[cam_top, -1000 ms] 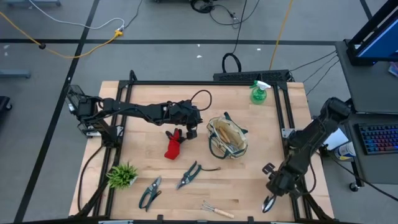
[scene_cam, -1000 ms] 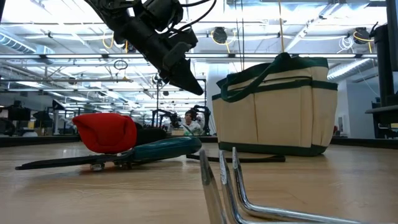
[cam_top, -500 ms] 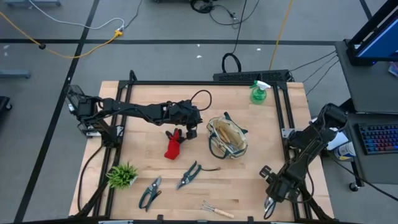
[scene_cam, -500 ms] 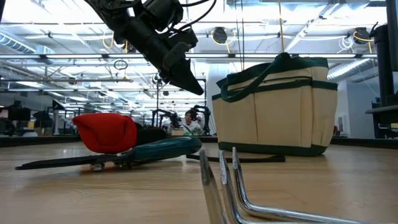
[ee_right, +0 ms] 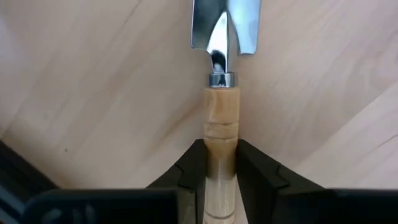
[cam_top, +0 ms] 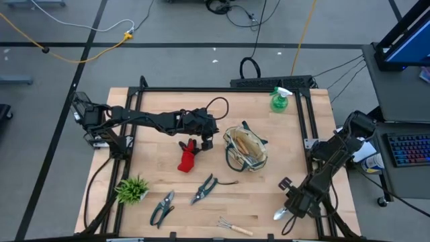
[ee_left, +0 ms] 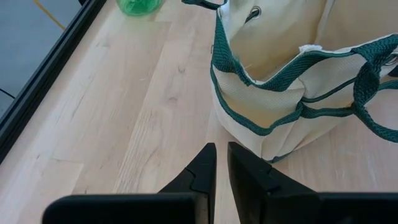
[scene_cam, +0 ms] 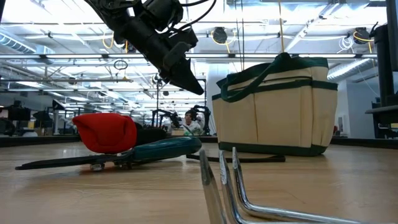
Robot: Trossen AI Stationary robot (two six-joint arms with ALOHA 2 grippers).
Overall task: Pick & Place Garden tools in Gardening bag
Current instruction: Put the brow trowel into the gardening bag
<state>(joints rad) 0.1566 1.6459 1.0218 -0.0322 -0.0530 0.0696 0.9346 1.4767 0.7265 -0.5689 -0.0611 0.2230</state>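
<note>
The right gripper (ee_right: 221, 163) is holding a trowel (ee_right: 222, 74) by its wooden handle, jaws closed on it, at the near right corner of the tabletop (cam_top: 154, 101). The gardening bag (cam_top: 246, 149) is standing near the middle. The left gripper (ee_left: 221, 163) is hanging just left of the bag, above the red glove (cam_top: 187, 158), jaws almost closed and holding nothing.

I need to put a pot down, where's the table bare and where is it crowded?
Bare wood lies between the spray bottle and the left arm, and between the gardening bag and the right gripper. Crowded: the front, with pruning shears, hand rake, plant tuft.
</note>
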